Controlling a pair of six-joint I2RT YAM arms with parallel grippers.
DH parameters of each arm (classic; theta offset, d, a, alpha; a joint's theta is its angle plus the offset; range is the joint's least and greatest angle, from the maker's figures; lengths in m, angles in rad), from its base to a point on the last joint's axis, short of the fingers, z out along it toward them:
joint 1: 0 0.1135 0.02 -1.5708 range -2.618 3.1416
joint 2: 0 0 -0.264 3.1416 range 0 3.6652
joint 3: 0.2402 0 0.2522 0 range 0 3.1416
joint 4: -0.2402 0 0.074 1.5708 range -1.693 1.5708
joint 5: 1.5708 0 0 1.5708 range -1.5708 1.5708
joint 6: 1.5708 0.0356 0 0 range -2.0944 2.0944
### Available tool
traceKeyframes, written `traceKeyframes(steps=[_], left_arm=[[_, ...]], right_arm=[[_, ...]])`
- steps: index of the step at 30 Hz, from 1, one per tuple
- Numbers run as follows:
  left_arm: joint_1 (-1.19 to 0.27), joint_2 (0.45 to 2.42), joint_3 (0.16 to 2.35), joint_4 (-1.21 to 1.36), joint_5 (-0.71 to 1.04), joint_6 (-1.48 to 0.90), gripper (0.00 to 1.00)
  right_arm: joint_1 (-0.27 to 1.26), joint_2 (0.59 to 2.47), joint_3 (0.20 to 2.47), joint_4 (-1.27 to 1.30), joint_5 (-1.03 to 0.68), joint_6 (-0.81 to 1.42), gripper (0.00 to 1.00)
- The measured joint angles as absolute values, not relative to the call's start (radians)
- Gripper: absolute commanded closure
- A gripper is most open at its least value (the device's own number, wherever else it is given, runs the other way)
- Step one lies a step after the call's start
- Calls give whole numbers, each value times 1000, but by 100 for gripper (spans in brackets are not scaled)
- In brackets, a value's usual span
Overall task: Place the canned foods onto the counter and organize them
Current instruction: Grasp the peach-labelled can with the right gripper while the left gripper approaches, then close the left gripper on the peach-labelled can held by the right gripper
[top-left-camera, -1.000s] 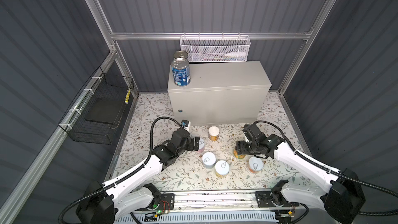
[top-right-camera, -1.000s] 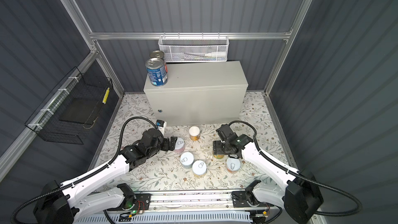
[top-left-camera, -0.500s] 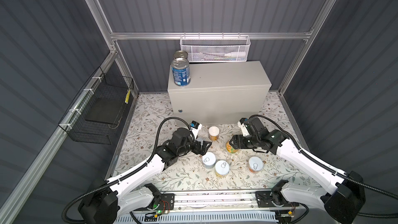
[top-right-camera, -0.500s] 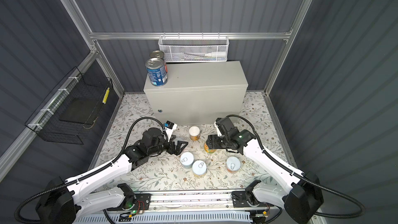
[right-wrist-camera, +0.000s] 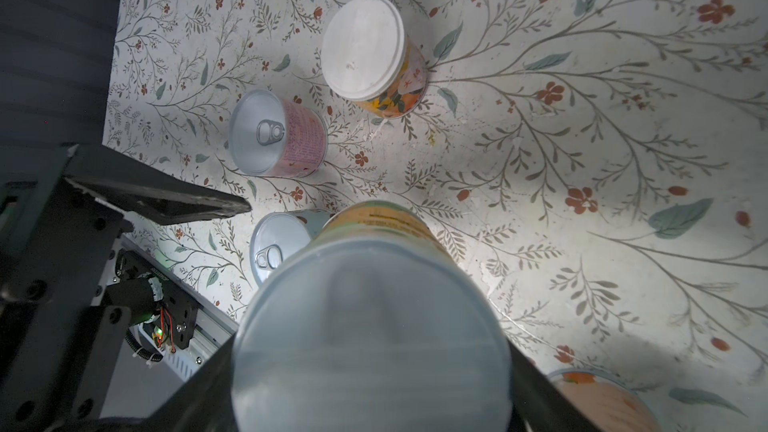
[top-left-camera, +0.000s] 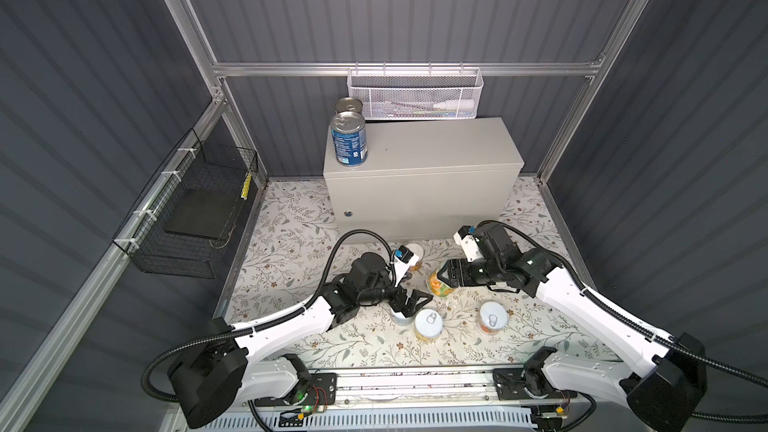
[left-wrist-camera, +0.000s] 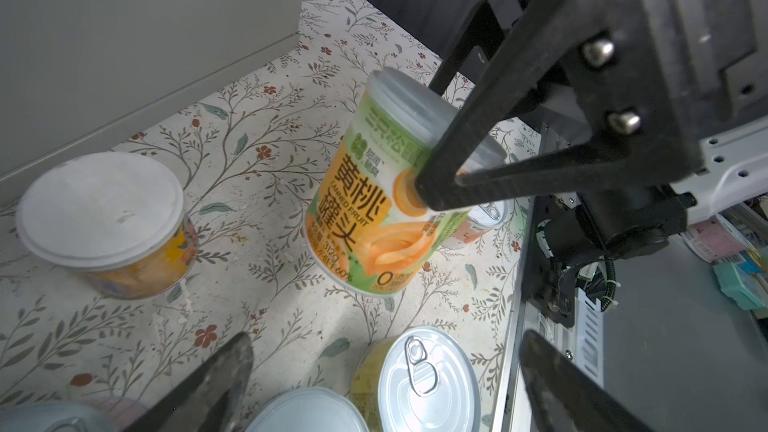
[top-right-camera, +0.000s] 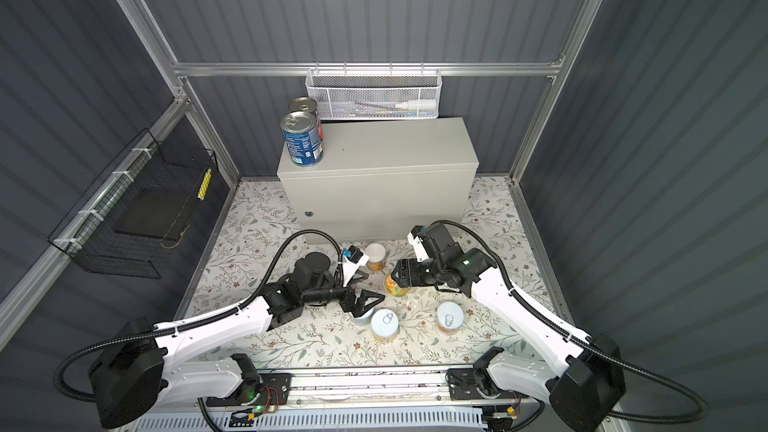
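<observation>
As right gripper (top-left-camera: 445, 280) pinches peach can (left-wrist-camera: 357, 209), left gripper (top-left-camera: 415, 305) spread — 2 cans (top-left-camera: 349, 147) edging counter (top-left-camera: 436, 147)

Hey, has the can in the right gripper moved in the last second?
Yes. In a top view the peach can, gripped by the right gripper, has shifted left, away from the orange pull-tab can that stayed put.

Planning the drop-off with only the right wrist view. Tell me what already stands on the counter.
Observer: Two silver-lidded cans stand at the left end of the counter, one behind the other.
Operator: Report the left gripper.
Observer: The left gripper hangs open and empty over a small can.
Operator: Describe my can's label.
Observer: The held can is orange and green, shows peach slices and reads CANNED FRUIT.
</observation>
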State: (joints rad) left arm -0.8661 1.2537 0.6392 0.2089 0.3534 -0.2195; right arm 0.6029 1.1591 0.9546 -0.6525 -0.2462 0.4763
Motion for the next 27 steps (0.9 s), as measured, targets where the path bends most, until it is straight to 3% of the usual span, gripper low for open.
traceKeyframes(steps=[12,27], left_arm=[[-906,1423,726,361,414,-213,1],[-949,1516,760,429,407,-213,17]], right_arm=[[603,1158,955,-651,-350,467,30],[571,1154,945,-649,-401,469,30]])
